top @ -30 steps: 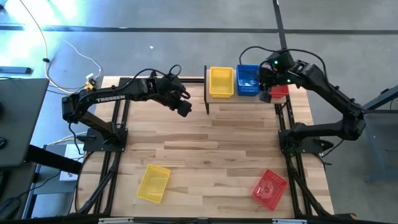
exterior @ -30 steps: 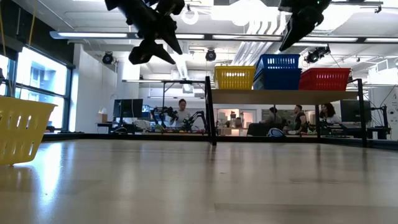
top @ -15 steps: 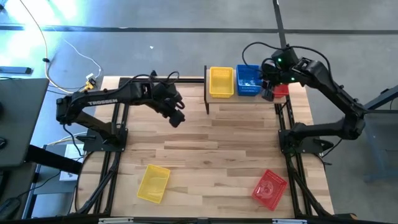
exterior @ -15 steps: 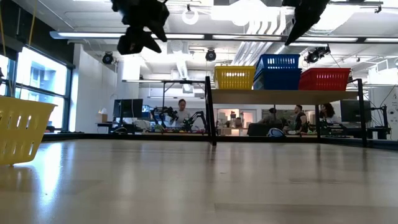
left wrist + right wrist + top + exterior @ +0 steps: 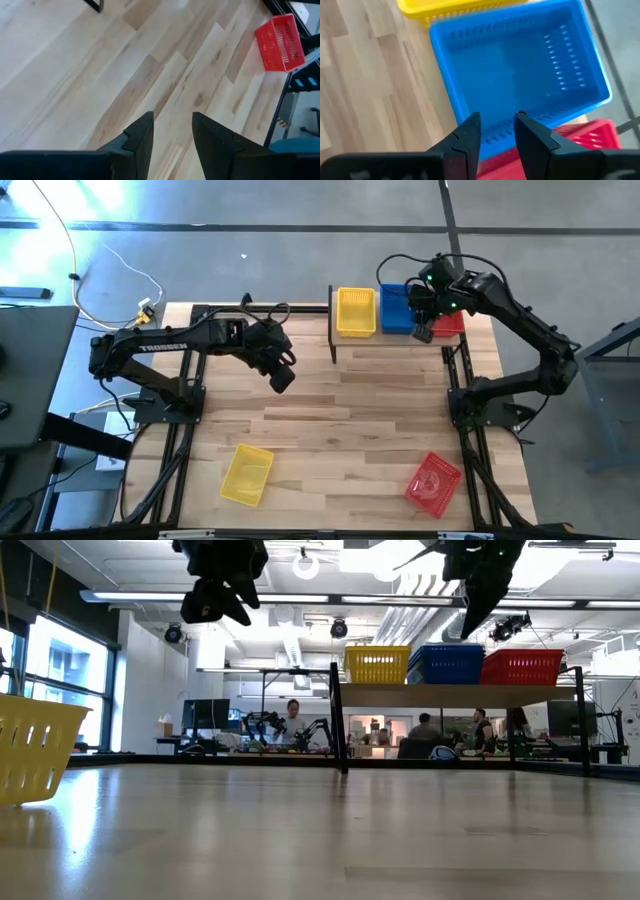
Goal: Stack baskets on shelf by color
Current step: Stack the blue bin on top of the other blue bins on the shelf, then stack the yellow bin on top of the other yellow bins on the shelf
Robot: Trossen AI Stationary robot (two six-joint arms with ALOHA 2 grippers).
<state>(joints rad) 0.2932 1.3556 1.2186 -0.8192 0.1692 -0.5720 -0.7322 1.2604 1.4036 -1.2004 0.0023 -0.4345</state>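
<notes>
A yellow basket (image 5: 247, 475) lies near the table's front left. The left gripper (image 5: 283, 377) hangs above mid-table, fingers narrowly apart, empty. On the shelf (image 5: 390, 340) stand yellow (image 5: 355, 311), blue (image 5: 396, 310) and red (image 5: 452, 325) baskets. The right gripper (image 5: 424, 330) hovers over the blue basket, narrowly parted, empty. Another red basket (image 5: 433, 484) lies front right.

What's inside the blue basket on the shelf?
The blue basket on the shelf looks empty. The right gripper hangs open above it, covering a bit of its near rim.
</notes>
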